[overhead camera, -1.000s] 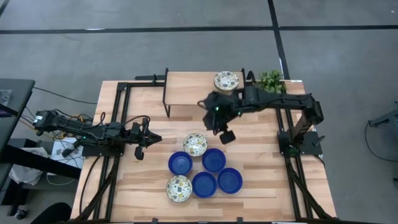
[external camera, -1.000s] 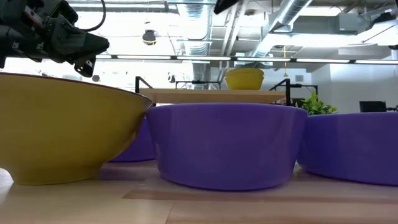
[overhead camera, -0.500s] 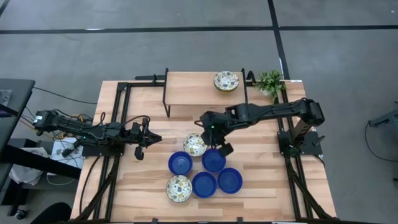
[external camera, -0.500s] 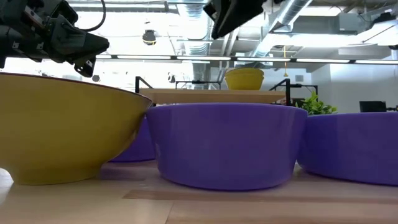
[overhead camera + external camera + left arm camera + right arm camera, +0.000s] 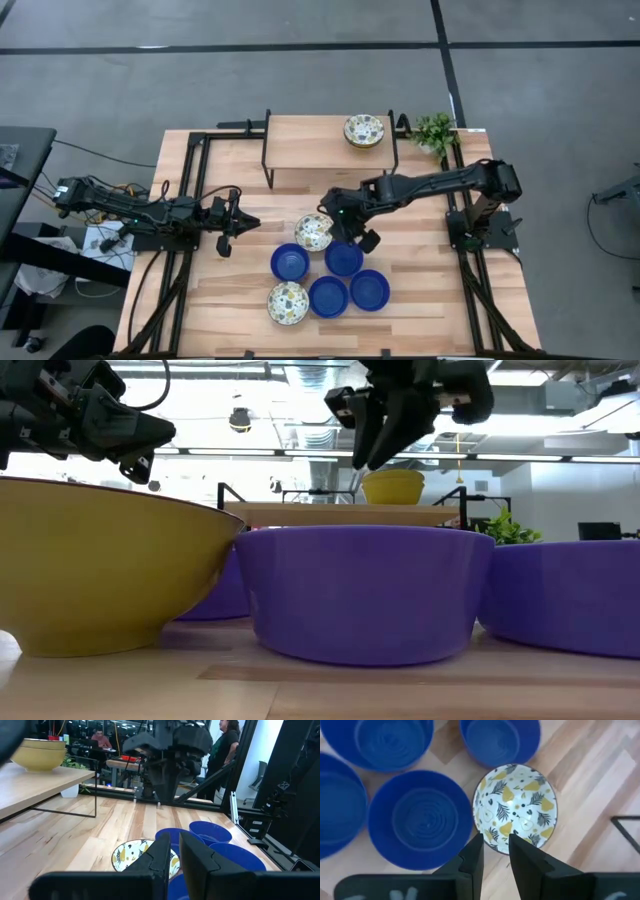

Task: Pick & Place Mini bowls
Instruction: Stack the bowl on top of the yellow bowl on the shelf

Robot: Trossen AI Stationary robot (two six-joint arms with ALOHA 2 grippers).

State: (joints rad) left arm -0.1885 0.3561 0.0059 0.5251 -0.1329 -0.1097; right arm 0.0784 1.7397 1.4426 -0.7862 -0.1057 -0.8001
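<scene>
Four cobalt blue mini bowls point(image 5: 344, 257) and one floral bowl point(image 5: 287, 303) stand on their bases in a cluster at the table's middle front. Another floral bowl point(image 5: 313, 232) point(image 5: 515, 807) stands just behind them. More floral bowls point(image 5: 364, 131) sit stacked on the raised wooden shelf point(image 5: 310, 140). My right gripper point(image 5: 332, 224) point(image 5: 496, 851) hangs above the right rim of the middle floral bowl, fingers pointing down and slightly open, holding nothing. In the low view it point(image 5: 362, 458) is well above the bowls. My left gripper point(image 5: 243, 222) point(image 5: 175, 855) waits shut at the table's left, empty.
A small green plant point(image 5: 435, 130) stands at the far right corner beside the shelf. Black frame rails point(image 5: 190, 180) run along both sides of the table. Bare wood lies between the shelf and the bowl cluster. People show in the room beyond the table point(image 5: 227, 745).
My right gripper has come away from the shelf slightly toward the table's near edge, and has gone down until it hangs over the middle floral bowl. The bowls have not moved.
</scene>
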